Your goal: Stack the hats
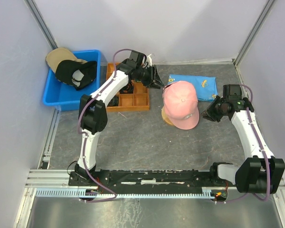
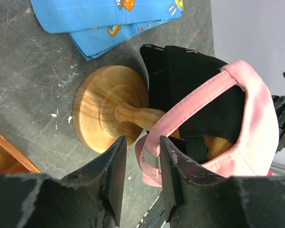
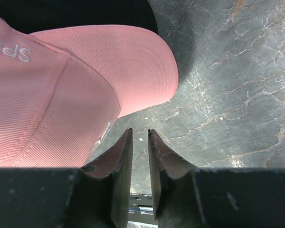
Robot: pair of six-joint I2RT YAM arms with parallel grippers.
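Note:
A pink cap (image 1: 181, 102) sits on top of a black cap (image 2: 190, 76) on a wooden stand (image 2: 95, 109) at the table's middle. It also shows in the left wrist view (image 2: 256, 118) and the right wrist view (image 3: 61, 71). A tan cap (image 1: 57, 56) and a second black cap (image 1: 73, 73) lie in the blue bin (image 1: 54, 97) at the far left. My left gripper (image 1: 159, 80) is open behind the pink cap, and the cap's back strap (image 2: 152, 152) shows between the fingers (image 2: 142, 138). My right gripper (image 1: 210, 114) is empty with its jaws barely apart (image 3: 140, 130), just right of the pink brim.
A blue cartoon-print cloth (image 1: 194, 80) lies folded behind the stand. A wooden compartment tray (image 1: 133, 99) sits between the bin and the stand, under my left arm. Grey walls close the table on three sides.

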